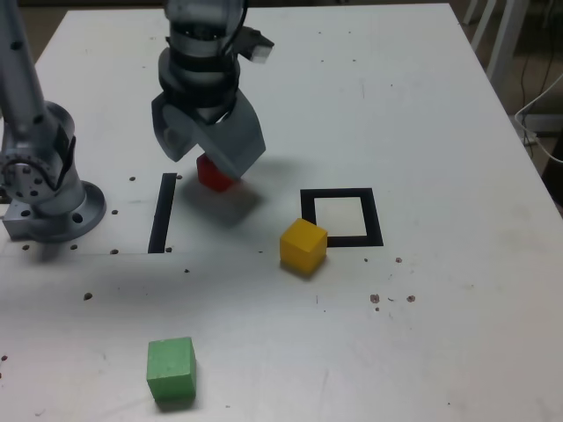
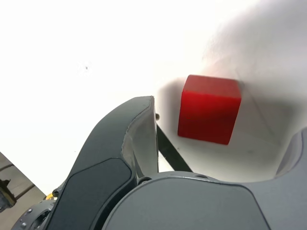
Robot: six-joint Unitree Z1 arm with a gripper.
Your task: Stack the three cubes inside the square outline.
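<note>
The red cube (image 1: pixel 216 174) rests on the white table left of the square outline (image 1: pixel 376 220) in the exterior view. My gripper (image 1: pixel 209 160) hangs just above it, open, with one grey finger on each side and nothing held. The wrist view shows the red cube (image 2: pixel 209 109) between the fingers (image 2: pixel 132 139), apart from both. The yellow cube (image 1: pixel 303 246) lies at the outline's near left corner, overlapping its border. Near the front edge, well to the exterior view's left, is the green cube (image 1: pixel 171 370). The white centre of the outline holds nothing.
A straight black strip (image 1: pixel 163 214) lies on the table just left of the red cube. The arm's grey base (image 1: pixel 44 189) stands at the exterior view's far left. Small dark specks dot the tabletop (image 1: pixel 440 123). Chair legs and cables show beyond the table's right edge.
</note>
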